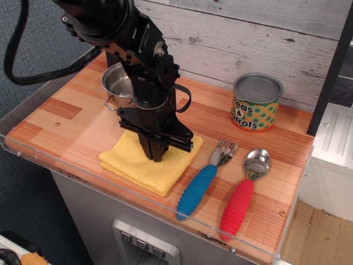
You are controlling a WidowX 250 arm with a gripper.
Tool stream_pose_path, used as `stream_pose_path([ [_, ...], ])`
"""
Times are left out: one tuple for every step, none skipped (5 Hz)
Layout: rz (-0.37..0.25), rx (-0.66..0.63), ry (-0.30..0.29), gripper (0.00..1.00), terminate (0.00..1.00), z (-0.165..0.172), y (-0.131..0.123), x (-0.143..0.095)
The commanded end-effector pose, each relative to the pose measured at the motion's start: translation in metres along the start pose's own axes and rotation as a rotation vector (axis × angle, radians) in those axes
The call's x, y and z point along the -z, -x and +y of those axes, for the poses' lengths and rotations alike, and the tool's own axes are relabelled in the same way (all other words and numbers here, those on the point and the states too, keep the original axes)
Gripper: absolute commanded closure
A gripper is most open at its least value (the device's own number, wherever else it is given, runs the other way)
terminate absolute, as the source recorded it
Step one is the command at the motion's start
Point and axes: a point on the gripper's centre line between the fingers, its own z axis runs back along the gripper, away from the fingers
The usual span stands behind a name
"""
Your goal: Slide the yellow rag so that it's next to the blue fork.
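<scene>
The yellow rag lies folded on the wooden table, near the front edge. My black gripper points straight down with its fingertips pressed on the rag's right-centre part; the fingers look closed together. The blue fork lies to the right of the rag, blue ribbed handle toward the front, metal tines toward the back. The rag's right edge is a short gap from the fork's handle.
A red-handled spoon lies right of the fork. A steel pot stands behind the rag, partly hidden by my arm. A peas-and-carrots can stands at the back right. A clear plastic rim runs along the table's front edge.
</scene>
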Motion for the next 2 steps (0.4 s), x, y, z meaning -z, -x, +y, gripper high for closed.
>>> stream_pose_path([
  [-0.061,-0.017,0.014,0.0,0.0,-0.0002,-0.0058,-0.0279],
  [-0.071,-0.019,0.001,0.0,0.0,-0.0006,-0.0073,-0.0325],
])
